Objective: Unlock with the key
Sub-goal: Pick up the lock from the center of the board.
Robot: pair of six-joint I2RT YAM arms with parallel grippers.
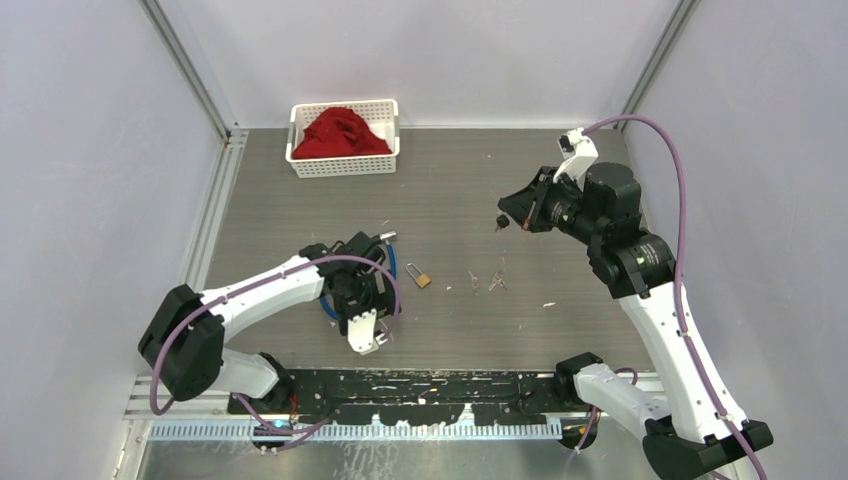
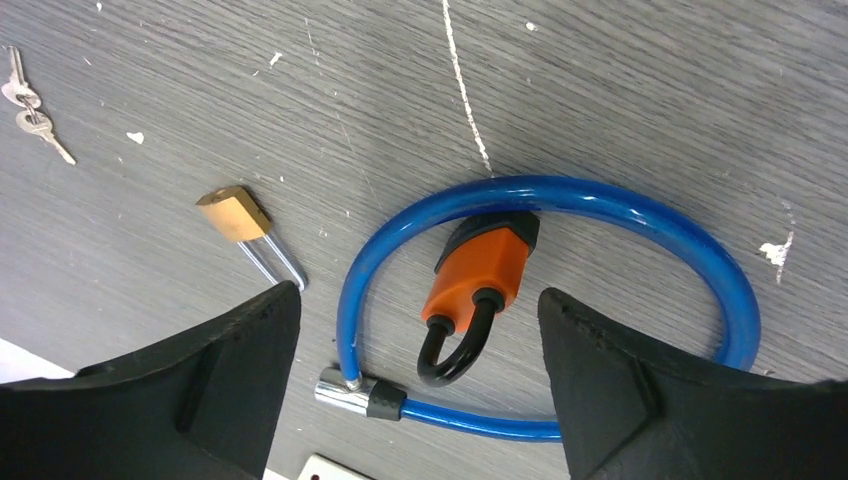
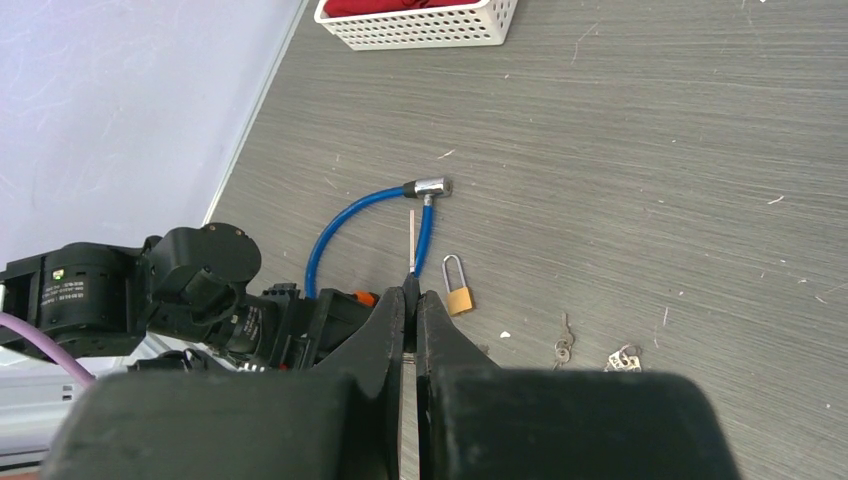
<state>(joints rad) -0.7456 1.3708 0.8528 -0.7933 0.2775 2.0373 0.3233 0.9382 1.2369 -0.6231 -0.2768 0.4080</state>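
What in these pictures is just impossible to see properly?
- Orange lock body: its keyhole shows nowhere in the left wrist view, and from above the left arm covers it.
- Key: the right wrist view shows only a thin blade, because the shut right gripper hides its head.
- Loose keys: too small in the top view to count.
- Basket: cut off by the top edge of the right wrist view.

Table [image 2: 600,80] recorded as grey, matt, grained. Cable lock [image 2: 640,215] sheathed in glossy blue plastic; body [image 2: 480,270] orange plastic, tip [image 2: 340,388] chromed metal. Padlock [image 2: 232,213] noted as brass-coloured metal. Key [image 3: 412,235] blade: thin bare metal.
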